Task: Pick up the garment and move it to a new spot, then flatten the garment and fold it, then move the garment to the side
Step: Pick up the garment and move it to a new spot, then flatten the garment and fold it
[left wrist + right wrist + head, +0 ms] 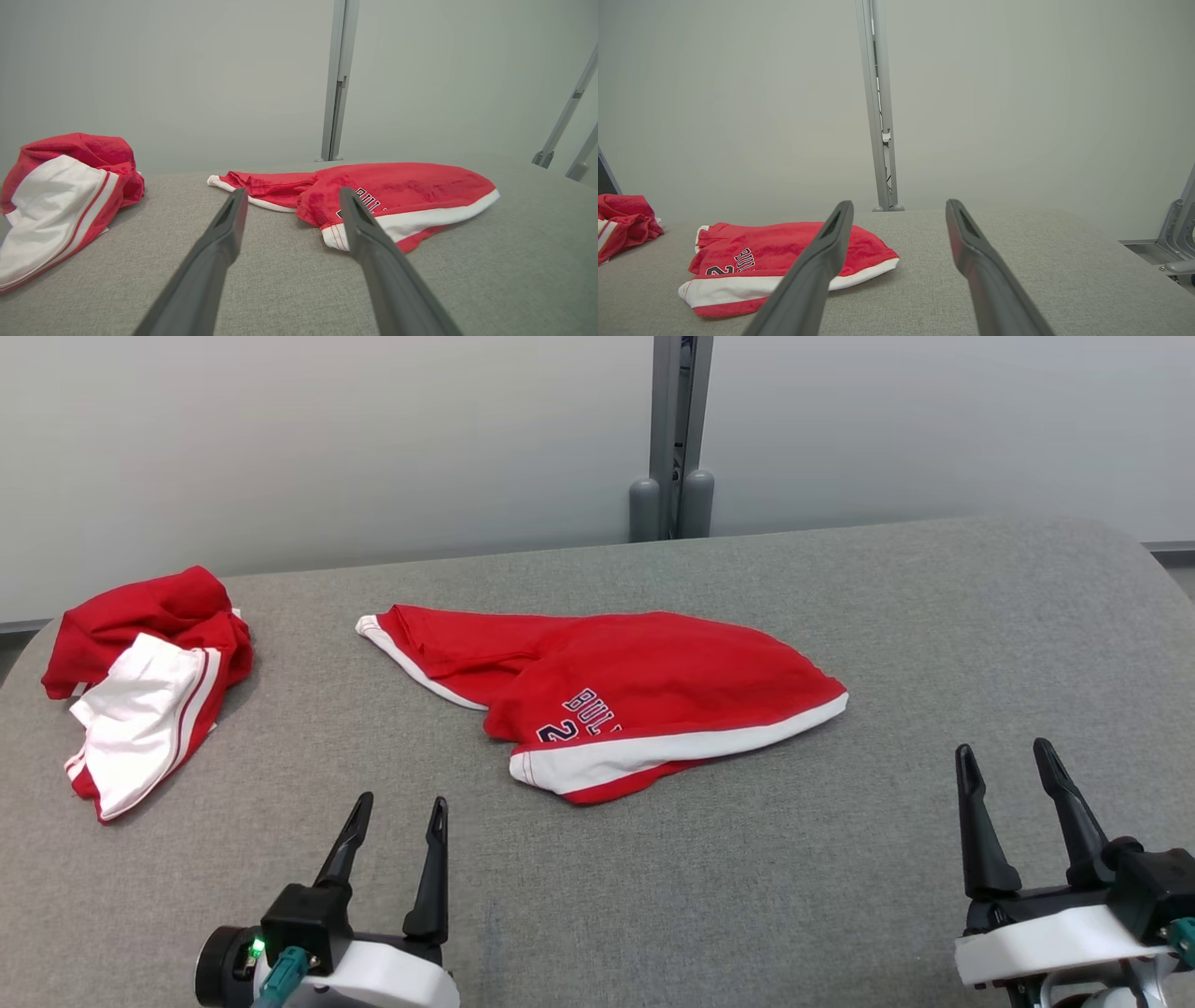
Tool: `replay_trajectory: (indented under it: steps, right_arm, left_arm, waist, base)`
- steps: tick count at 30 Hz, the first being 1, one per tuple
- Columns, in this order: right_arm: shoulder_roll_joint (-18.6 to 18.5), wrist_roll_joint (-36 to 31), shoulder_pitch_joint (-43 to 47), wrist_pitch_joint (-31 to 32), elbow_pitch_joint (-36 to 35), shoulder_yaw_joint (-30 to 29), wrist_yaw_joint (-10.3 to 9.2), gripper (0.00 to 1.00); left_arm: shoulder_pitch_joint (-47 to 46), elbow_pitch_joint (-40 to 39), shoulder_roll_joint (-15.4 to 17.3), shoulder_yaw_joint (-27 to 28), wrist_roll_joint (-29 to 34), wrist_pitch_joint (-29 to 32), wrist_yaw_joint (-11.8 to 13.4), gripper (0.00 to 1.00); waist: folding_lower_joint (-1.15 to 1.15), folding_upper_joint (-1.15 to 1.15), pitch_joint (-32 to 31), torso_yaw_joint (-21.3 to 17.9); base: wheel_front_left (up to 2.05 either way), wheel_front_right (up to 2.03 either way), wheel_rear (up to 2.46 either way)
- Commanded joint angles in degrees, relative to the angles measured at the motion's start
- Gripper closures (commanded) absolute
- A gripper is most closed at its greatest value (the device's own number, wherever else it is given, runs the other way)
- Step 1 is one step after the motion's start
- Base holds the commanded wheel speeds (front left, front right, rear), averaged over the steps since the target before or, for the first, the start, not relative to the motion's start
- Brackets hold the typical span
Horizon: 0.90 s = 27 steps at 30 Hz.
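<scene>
The crumpled red jersey with white trim and dark lettering (644, 677) lies mid-table on the grey fabric surface (840, 877), beyond the left gripper (403, 800) and right gripper (1001, 749), both spread wide and empty. It looks light, limp and prone to sag, so its near white hem (672, 747) seems the surest pinch.

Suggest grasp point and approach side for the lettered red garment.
Likely the white hem band of the lettered garment: it is the near edge, lying exposed. Come from the robot's side, left gripper at its left corner, right gripper at its right end.
</scene>
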Motion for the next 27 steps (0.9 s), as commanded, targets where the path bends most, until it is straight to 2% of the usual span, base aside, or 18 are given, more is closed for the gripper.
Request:
replay_trajectory:
  steps: [1, 20, 27]
  right_arm:
    - [-0.3, 0.4, 0.4, -0.3, 0.1, -0.1, 0.03, 0.0]
    - [-0.3, 0.4, -0.8, -0.3, 0.0, 0.1, 0.03, 0.0]
    - [-0.3, 0.6, -2.0, -0.3, -0.2, 0.6, 0.03, 0.0]
  left_arm:
    - [0.6, 0.0, -0.1, 0.9, 0.5, 0.0, -0.6, 0.0]
    - [-0.5, 1.5, -1.4, 3.4, 2.8, 0.0, -2.9, 0.0]
    - [-3.7, 8.1, -1.4, 1.4, 3.1, 0.0, -5.6, 0.0]
  waist:
    - [0.0, 0.0, -0.1, -0.1]
    - [0.0, 0.0, 1.1, -0.5]
    - [0.0, 0.0, 2.9, -1.6]
  base:
    - [0.0, 0.0, 0.0]
    - [0.0, 0.0, 0.0]
    - [0.0, 0.0, 0.0]
